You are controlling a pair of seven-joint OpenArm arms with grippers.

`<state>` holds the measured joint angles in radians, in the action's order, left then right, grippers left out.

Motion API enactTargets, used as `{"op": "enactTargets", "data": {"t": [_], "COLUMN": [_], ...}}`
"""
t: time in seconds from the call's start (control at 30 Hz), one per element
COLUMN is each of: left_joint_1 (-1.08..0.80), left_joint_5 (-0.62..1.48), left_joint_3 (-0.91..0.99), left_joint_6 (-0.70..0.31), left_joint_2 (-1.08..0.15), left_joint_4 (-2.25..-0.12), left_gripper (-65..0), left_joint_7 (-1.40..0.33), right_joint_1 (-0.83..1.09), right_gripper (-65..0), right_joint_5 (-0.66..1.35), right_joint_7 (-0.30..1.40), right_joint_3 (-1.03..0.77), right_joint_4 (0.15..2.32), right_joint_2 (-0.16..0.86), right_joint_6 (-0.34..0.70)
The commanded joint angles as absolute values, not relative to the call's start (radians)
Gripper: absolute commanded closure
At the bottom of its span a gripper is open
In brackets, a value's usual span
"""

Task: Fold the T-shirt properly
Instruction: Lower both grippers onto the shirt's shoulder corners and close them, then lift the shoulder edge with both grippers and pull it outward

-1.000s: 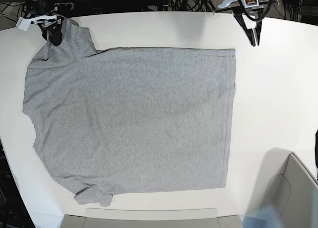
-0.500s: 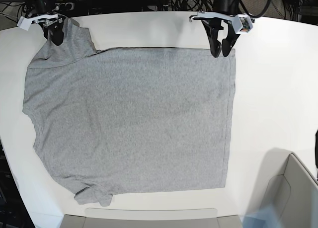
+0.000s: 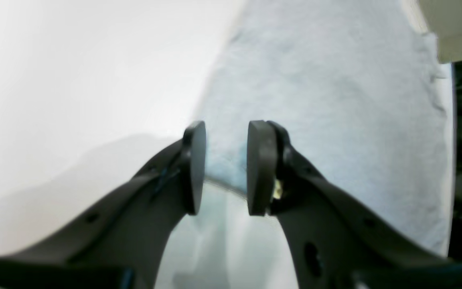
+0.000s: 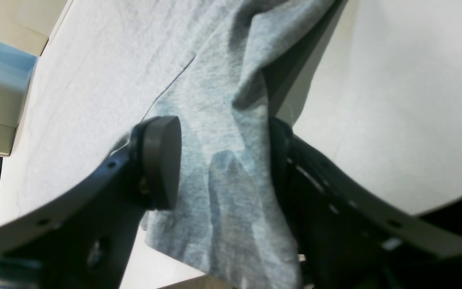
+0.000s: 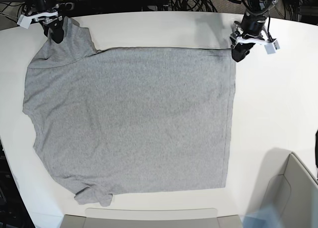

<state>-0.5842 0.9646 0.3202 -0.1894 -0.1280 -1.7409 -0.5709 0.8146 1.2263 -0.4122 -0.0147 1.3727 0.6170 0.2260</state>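
A grey T-shirt (image 5: 134,118) lies flat; the right gripper (image 4: 223,160) straddles a sleeve with jaws wide, the left gripper (image 3: 226,168) half-open over a hem corner, both apparently poised to pinch for folding.

base: overhead, looking down on whole table (image 5: 278,104) | wrists: close, looking along jaws | shared: T-shirt (image 5: 134,118) corners

Bright, even overhead light washes the white table (image 5: 149,27) nearly to glare in the base view, with a soft shadow at lower right. The left wrist view is blurred and both wrist views are bowed at the edges, their near black jaws out of focus, and the left wrist view's upper left is blown out white.
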Motion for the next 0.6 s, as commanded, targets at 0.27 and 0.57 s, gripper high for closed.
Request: {"op": "enactTargets", "data": {"t": [0.27,0.57], "left_joint_1": [-0.582,-0.529], "left_joint_5": [0.967,0.967], "left_joint_3": [0.329,0.321], "left_joint_6": [-0.315,-0.317], "left_joint_2": [-0.137,-0.137], "left_joint_4": [-1.621,-1.578], "left_gripper": [-18.8,-18.9], "left_joint_7": [-0.559,-0.585], "right_joint_1": [0.837,0.837], "right_gripper": [-31.4,-31.4], "right_joint_5": [1.221,1.221], "right_joint_7": [-0.323,-0.323], "right_joint_3": [-0.008,-0.005], "right_joint_4": [1.362,1.363], "right_joint_2": [0.622,0.622], "right_joint_6": [0.180,0.180]}}
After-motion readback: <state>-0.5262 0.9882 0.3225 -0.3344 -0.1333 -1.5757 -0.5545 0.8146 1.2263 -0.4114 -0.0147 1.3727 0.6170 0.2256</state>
